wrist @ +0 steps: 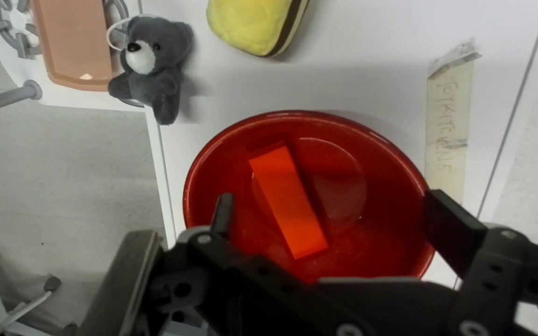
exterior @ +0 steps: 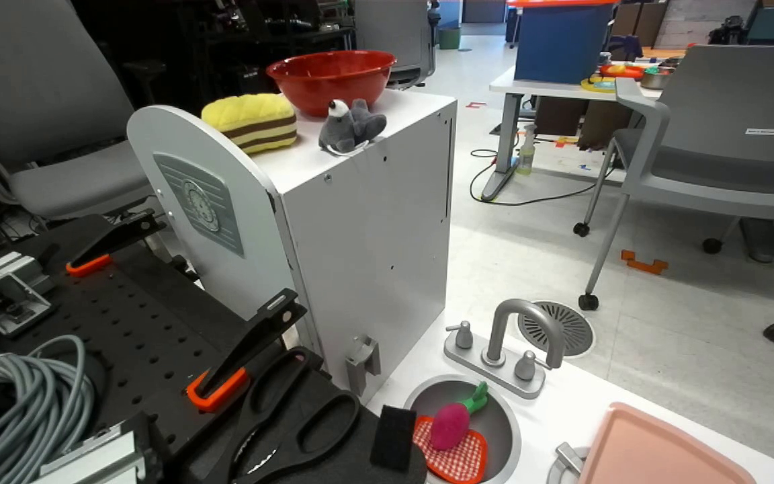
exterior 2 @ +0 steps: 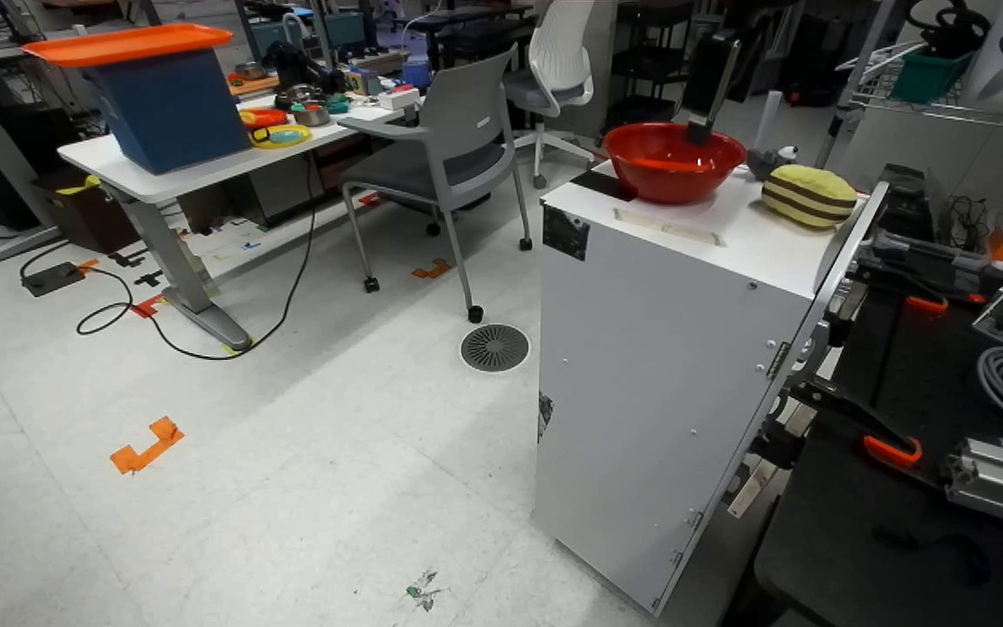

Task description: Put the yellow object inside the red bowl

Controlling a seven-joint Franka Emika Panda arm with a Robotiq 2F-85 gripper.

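The yellow object [exterior: 250, 121] is a soft, oblong lump with brown stripes. It lies on the white cabinet top beside the red bowl, and it also shows in an exterior view [exterior 2: 808, 196]. In the wrist view it [wrist: 259, 23] is cut off by the top edge. The red bowl [exterior: 333, 94] stands upright, also in an exterior view [exterior 2: 674, 180]. In the wrist view the bowl [wrist: 385, 196] holds an orange block [wrist: 290, 203]. My gripper [wrist: 329, 200] is open and empty above the bowl. A dark fingertip of the gripper [exterior 2: 699, 132] shows over the bowl in an exterior view.
A grey plush bear [wrist: 152, 65] sits at the cabinet's edge near the bowl and the yellow object. The cabinet's rounded front panel [exterior: 226, 195] rises above its top. A faucet [exterior: 525, 336], a sink [exterior: 508, 430] and a pink tray [exterior: 662, 450] lie lower.
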